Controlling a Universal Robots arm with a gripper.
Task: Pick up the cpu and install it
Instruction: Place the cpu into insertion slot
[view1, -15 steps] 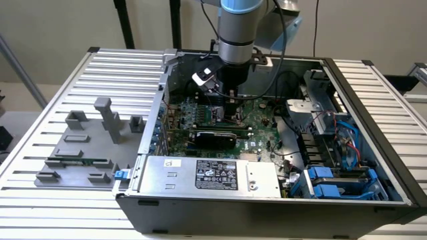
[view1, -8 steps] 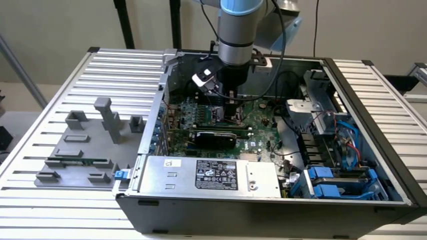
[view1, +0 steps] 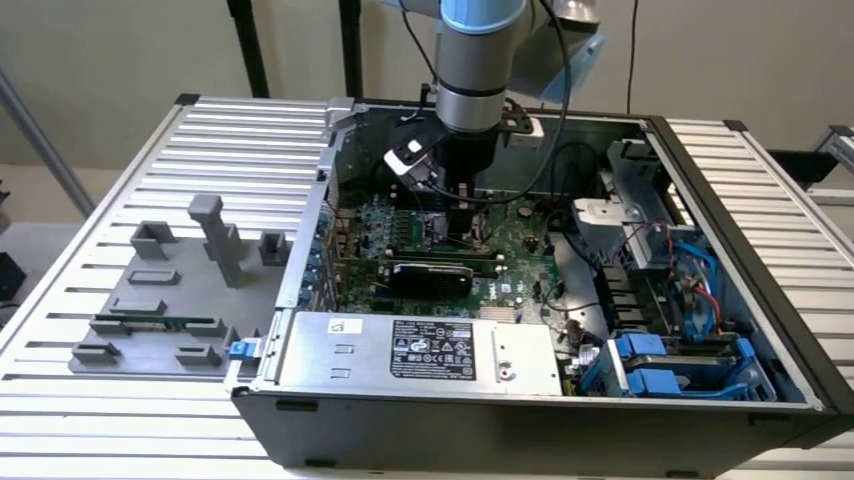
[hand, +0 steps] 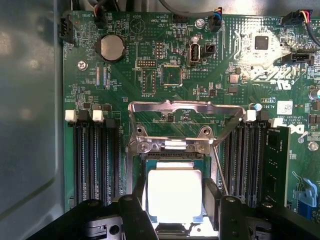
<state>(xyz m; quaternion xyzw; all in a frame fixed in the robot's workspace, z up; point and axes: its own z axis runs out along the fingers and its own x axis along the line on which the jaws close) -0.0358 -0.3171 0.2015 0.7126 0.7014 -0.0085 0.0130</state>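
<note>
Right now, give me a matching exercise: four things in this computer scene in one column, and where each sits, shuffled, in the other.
1 cpu
2 coin battery
3 power supply
4 loose memory stick

A on the grey tray
B in the gripper
C on the motherboard
D inside the case, nearest the exterior camera

Pairs: 1-B, 2-C, 3-D, 4-A

We are looking at a table (view1: 94, 420) of pale ribbed metal slats, which is carrying two things. An open computer case (view1: 534, 435) is sitting across its middle and the exterior view's right. A cluster of grey holder blocks (view1: 218, 240) is standing just beside it on the exterior view's left.
</note>
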